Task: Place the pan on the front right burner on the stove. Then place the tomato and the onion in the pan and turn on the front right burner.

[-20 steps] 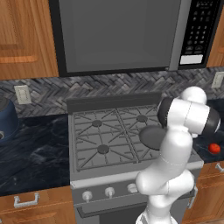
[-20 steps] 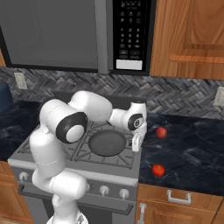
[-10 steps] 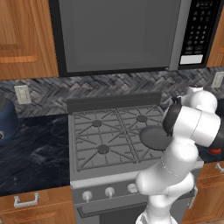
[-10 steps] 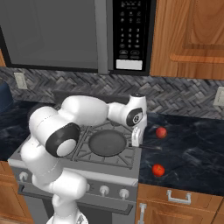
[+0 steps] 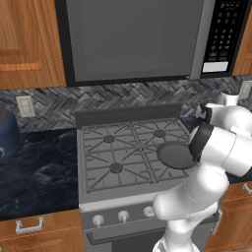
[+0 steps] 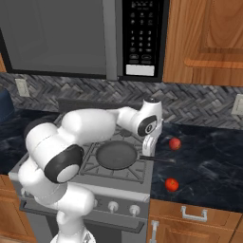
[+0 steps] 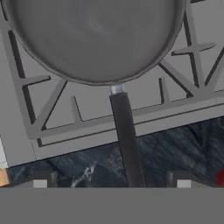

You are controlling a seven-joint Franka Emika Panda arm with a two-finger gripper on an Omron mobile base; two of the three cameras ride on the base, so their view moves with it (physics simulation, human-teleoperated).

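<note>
The dark grey pan [image 6: 115, 155] sits on the stove [image 6: 90, 163] over the front right burner, which it hides. Its thin handle [image 6: 159, 160] points right, out over the counter. My gripper [image 6: 148, 151] hangs open just above where the handle begins and holds nothing. In the hand view the pan [image 7: 94, 39] is at the top and its handle [image 7: 126, 140] runs down between my spread fingertips [image 7: 43, 180]. Two small red round things lie on the right counter, one farther back [image 6: 175, 143] and one nearer [image 6: 172, 184]. I cannot tell which is the tomato and which the onion.
A microwave [image 5: 133, 39] hangs over the stove. Silver knobs [image 5: 123, 215] line the stove's front. A dark blue pot [image 5: 6, 132] stands on the left counter. The dark marble counter [image 6: 213, 166] stretches right of the stove, with wooden cabinets above and below.
The arm's elbow has swung right and lower. The hand stays above the pan's handle with its jaws open. The pan has not moved.
</note>
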